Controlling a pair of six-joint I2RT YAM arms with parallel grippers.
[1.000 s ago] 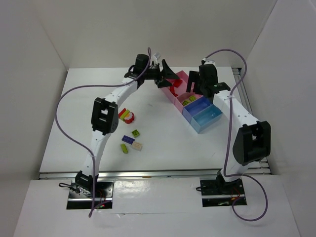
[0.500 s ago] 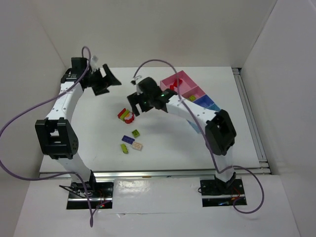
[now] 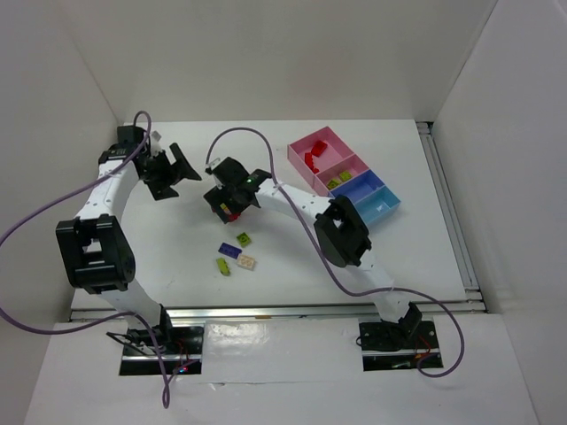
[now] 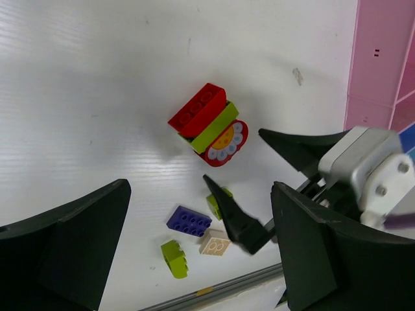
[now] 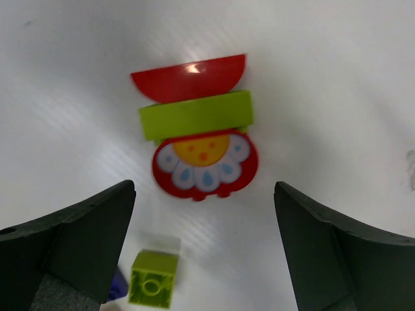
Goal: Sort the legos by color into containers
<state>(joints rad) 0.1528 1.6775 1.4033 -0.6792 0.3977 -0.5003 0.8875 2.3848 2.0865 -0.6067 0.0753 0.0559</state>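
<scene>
Hovering my spread right hand [image 3: 228, 198] above stacked legos on the white counter [image 3: 292, 257].
The containers [image 3: 379, 207] sit well away from that hand, with red bricks in the pink box and lime ones in the next. My left hand [image 3: 180, 165], spread and holding nothing, hangs near its other side. The stack [image 5: 194, 123] of red brick, lime brick and round flower piece lies under the gap in my right hand; a loose lime brick [image 5: 154, 285] lies just beside it.

Top external is looking down from behind the bases over the white table [image 3: 292, 257]. Right wrist is looking obliquely down, close; left wrist obliquely, farther. Both are framing the stacked red-lime-flower plastic bricks [image 4: 211, 126] [image 5: 198, 123], 9 o'clock of table centre.
</scene>
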